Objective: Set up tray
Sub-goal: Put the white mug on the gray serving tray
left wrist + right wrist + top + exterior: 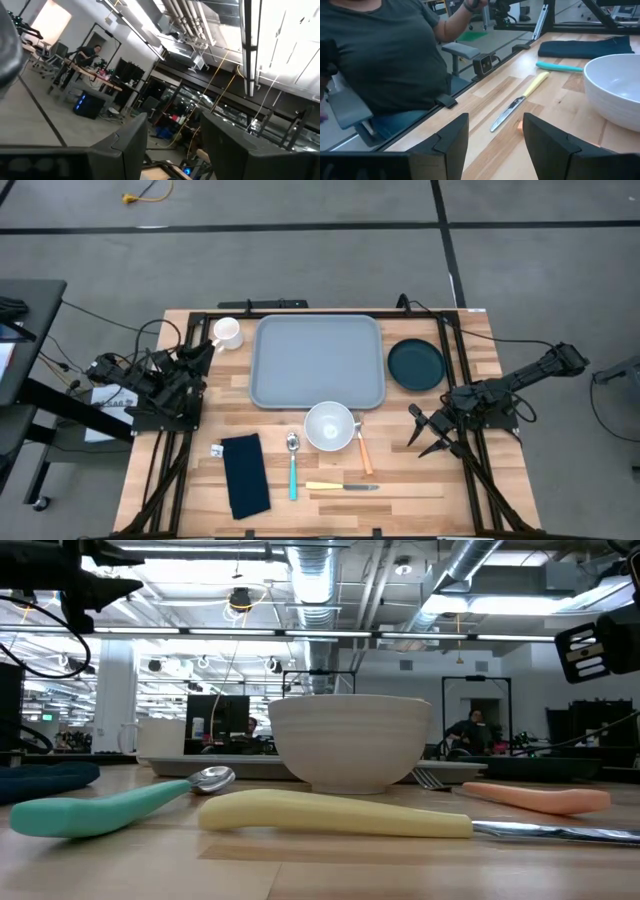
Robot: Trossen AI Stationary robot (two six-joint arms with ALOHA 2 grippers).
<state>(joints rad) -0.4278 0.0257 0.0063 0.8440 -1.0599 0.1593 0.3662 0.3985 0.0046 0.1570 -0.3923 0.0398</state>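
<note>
Only the high and low views show the tray (317, 361); right gripper (428, 431) open, empty; left gripper (172, 145) open.

You see the table (330, 470) from above in even, soft overhead light, with faint shadows beside the bowl (330, 426) and tray (317, 361). At table height, ceiling strip lights (330, 633) glare behind the bowl; the yellow knife handle (335, 814) up close looks slightly soft. The left wrist view is blurred, and a window (47, 20) there is blown out, perhaps by daylight. The right wrist view is bright and sharp.
</note>
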